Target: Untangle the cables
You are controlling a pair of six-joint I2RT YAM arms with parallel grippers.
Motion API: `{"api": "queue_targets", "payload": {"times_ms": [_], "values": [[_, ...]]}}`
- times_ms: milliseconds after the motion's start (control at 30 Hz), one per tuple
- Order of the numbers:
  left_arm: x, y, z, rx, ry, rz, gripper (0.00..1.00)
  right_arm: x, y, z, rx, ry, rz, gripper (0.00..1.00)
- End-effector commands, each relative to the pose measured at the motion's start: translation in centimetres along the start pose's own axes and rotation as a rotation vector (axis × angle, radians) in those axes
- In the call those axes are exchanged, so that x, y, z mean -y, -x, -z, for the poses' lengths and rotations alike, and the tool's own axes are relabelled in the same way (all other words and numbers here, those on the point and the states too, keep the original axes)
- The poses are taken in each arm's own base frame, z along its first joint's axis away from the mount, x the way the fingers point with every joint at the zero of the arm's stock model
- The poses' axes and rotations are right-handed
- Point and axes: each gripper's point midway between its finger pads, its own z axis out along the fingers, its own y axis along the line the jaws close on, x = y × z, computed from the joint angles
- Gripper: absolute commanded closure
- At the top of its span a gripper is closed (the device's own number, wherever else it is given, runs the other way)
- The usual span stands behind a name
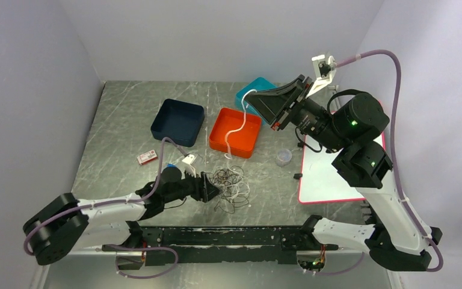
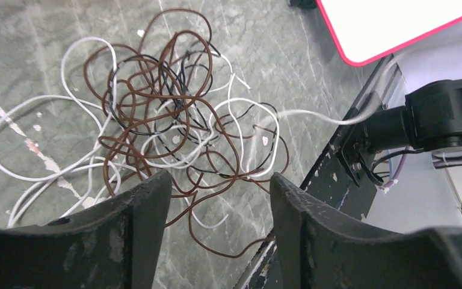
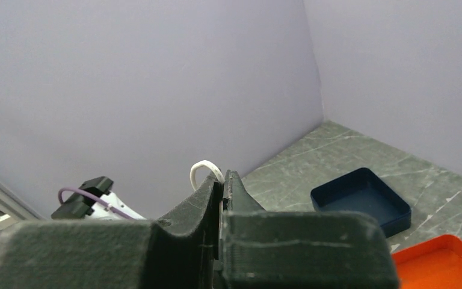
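The cables (image 1: pixel 231 183) lie in a tangle of brown, white and black wires (image 2: pixel 168 114) on the table in front of the left arm. My left gripper (image 1: pixel 213 188) sits low at the tangle's near-left edge. Its jaws (image 2: pixel 219 180) stand open, and only loose brown and white loops on the table show in the gap. My right gripper (image 1: pixel 257 103) is raised high over the trays, shut on one white cable (image 3: pixel 203 170). That white cable (image 1: pixel 242 117) hangs from it down across the orange tray (image 1: pixel 249 143) toward the tangle.
A dark blue tray (image 1: pixel 178 121) stands left of the orange one, and a teal tray (image 1: pixel 258 84) sits behind, under the right gripper. A pink-rimmed white board (image 1: pixel 325 174) lies at the right, with a small clear cup (image 1: pixel 284 157) beside it. A small red-and-white box (image 1: pixel 147 158) lies at the left.
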Motion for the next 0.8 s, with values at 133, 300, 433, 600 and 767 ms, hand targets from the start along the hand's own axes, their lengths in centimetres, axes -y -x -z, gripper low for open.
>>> {"api": "queue_targets", "payload": {"times_ms": [133,300,433,600,767], "values": [[3.1,8.1,3.0,0.222,0.037,-0.094,0.25,1.8,-2.4,-0.3,-0.056,-0.061,0.022,1.0],[4.7,12.5,6.0,0.365,0.059,-0.129,0.16,2.5,-3.1,-0.8,-0.069,-0.081,0.026,1.0],[5.1,14.2,7.5,0.414,0.087,-0.132,0.12,2.9,-3.1,-1.0,-0.07,-0.106,0.033,1.0],[6.4,14.1,7.2,0.396,0.022,-0.147,0.11,2.9,-2.0,-1.0,-0.043,-0.113,0.043,1.0],[8.2,14.7,5.6,0.389,-0.059,-0.175,0.11,2.7,-1.7,-1.3,-0.032,-0.108,0.026,1.0]]}}
